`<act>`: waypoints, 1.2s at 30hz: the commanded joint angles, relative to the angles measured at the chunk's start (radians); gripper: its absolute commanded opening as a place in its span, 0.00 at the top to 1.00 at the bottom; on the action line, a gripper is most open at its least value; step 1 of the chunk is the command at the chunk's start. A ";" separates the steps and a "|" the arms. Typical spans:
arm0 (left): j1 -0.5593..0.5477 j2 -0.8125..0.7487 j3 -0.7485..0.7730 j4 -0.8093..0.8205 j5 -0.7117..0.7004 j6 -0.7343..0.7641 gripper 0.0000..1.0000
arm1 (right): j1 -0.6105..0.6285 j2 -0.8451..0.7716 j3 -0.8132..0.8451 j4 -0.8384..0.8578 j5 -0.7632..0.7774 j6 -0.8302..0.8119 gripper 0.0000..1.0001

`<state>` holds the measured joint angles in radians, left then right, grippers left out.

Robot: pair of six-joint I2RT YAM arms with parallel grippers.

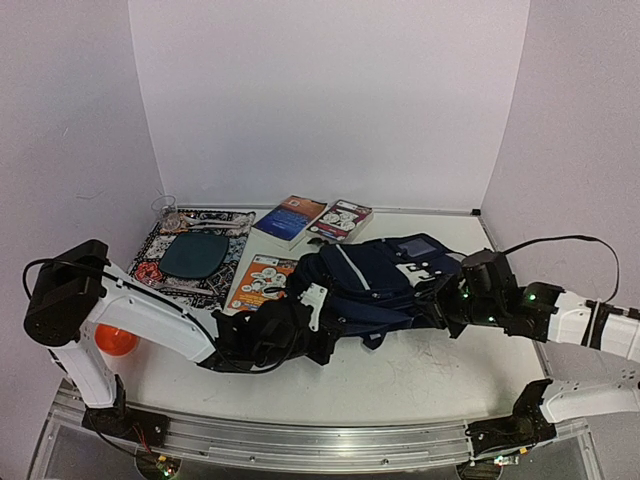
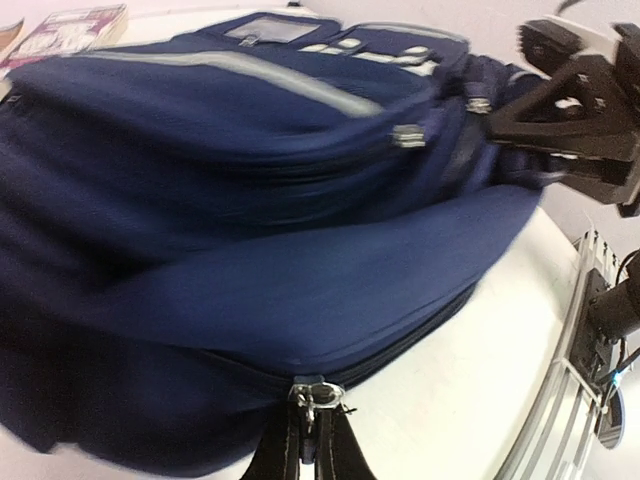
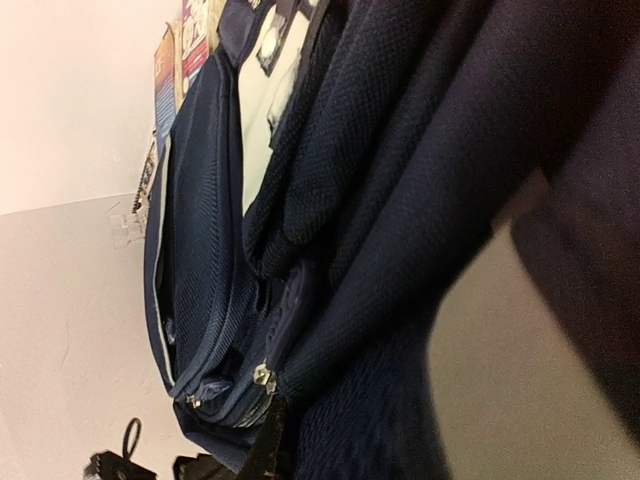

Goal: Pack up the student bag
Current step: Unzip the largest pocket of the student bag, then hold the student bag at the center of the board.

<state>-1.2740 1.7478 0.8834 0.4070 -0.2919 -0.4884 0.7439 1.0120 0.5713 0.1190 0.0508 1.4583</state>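
Student bag (image 1: 375, 275) first: where is it, and what have I got hold of?

— It lies on its side in the middle of the table (image 1: 400, 385), just in front of the books (image 1: 315, 218). Your left gripper (image 2: 308, 428) is pinched tight on a zip pull (image 2: 315, 392) at the near-left end. Your right gripper (image 1: 446, 300) is clamped on the fabric at the opposite end, beside another zip.

— How will it handle?

— Soft and floppy, I judge. The cloth sags and folds between your two grips, so it will follow a pull rather than resist it. Take it by the zip pull or a seam, not loose cloth, and anchor the far end.

— And room to move?

— You have bare table in front of the bag, toward the near rail (image 1: 300, 440). The books crowd it from behind. A booklet (image 1: 262, 282) and a patterned mat (image 1: 195, 255) sit to your left. The table's right edge is close to your right gripper.
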 commanded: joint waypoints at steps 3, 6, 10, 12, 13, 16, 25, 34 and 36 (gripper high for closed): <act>0.111 -0.080 -0.086 -0.074 0.064 -0.022 1.00 | -0.106 -0.123 -0.024 -0.208 0.087 -0.183 1.00; 0.144 -0.095 -0.103 -0.088 0.086 0.003 1.00 | -0.148 -0.179 -0.028 -0.305 0.116 -0.226 1.00; 0.195 -0.107 -0.120 -0.109 0.121 0.044 1.00 | -0.217 -0.226 -0.033 -0.373 0.129 -0.290 1.00; 0.229 -0.105 -0.128 -0.117 0.145 0.059 1.00 | -0.256 -0.220 -0.021 -0.393 0.121 -0.336 1.00; 0.251 -0.103 -0.132 -0.120 0.159 0.063 1.00 | -0.270 -0.207 -0.011 -0.400 0.116 -0.369 1.00; 0.282 -0.088 -0.114 -0.131 0.246 0.086 1.00 | -0.283 -0.125 0.043 -0.415 0.101 -0.479 0.99; 0.269 -0.036 0.007 -0.148 0.537 0.051 1.00 | -0.282 -0.004 0.228 -0.519 -0.069 -0.738 0.61; 0.271 0.045 0.179 -0.295 0.652 -0.003 1.00 | -0.071 0.062 0.499 -0.730 0.008 -0.904 0.30; 0.271 0.053 0.204 -0.301 0.673 -0.005 1.00 | 0.010 0.102 0.528 -0.710 0.008 -0.970 0.27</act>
<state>-1.0050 1.7869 0.9968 0.1214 0.2959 -0.4737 0.6218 1.0494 1.0309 -0.5093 0.0088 0.6293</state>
